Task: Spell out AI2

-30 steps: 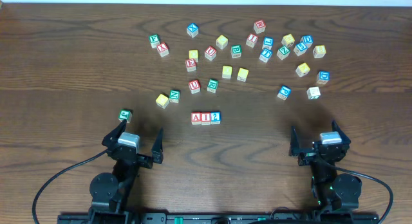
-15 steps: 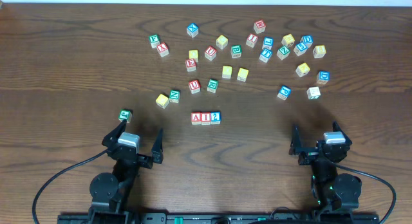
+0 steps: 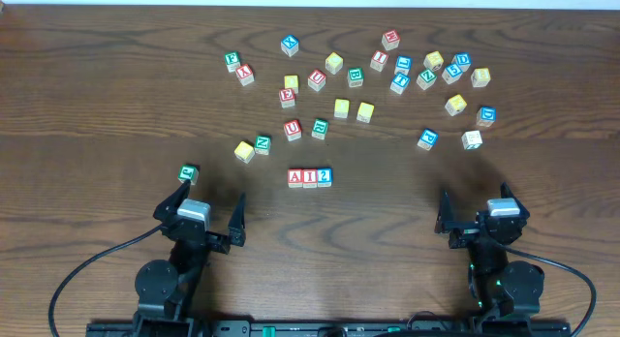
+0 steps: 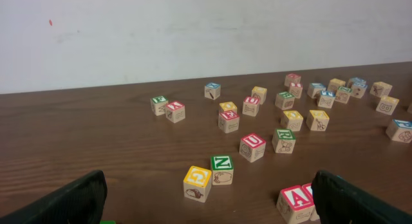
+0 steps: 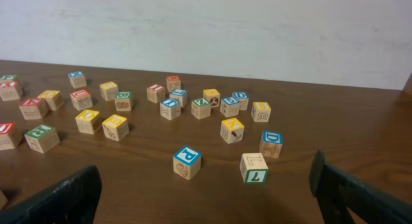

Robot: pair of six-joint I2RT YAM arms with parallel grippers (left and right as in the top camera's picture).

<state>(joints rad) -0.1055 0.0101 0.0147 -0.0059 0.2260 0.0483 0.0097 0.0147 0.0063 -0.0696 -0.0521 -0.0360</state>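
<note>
Three cubes stand side by side in a row at the table's middle: a red A (image 3: 295,177), a red I (image 3: 309,177) and a blue 2 (image 3: 325,176), touching each other. My left gripper (image 3: 213,194) is open, nearer than the row and to its left, holding nothing. My right gripper (image 3: 475,195) is open too, far off to the right. In the left wrist view the A cube (image 4: 295,201) sits by the right finger (image 4: 354,199), which hides most of the I. The right wrist view shows open fingers (image 5: 64,198) with bare table between them.
Several lettered cubes lie scattered across the far half of the table (image 3: 116,105). A green cube (image 3: 189,172) sits right at my left gripper's outer fingertip. A yellow G (image 4: 197,183) and green N (image 4: 222,170) lie ahead of the left gripper; a blue P (image 5: 187,162) and green L (image 5: 254,167) ahead of the right.
</note>
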